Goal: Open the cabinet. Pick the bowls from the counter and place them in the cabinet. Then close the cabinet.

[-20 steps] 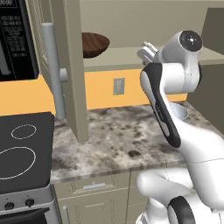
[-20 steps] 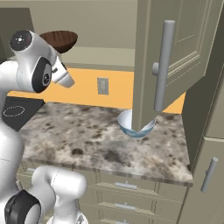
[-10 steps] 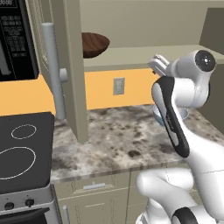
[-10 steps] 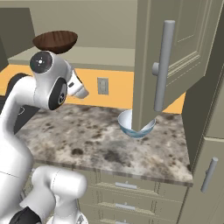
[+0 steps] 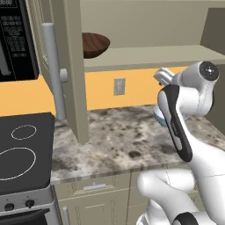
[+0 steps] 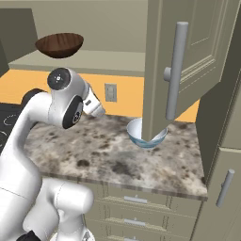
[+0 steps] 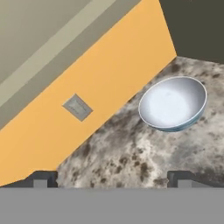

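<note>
Two-finger gripper spread wide, empty, aimed across speckled grey-brown marble counter at white and light-blue bowl, likely next pick. Beyond: beige-olive cabinet doors open for loading; wide dark-brown wooden bowl on its shelf.

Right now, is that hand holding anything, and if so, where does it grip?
Nothing is held. The hand is open above the counter, with the white and light-blue bowl lying untouched ahead of it.
</note>
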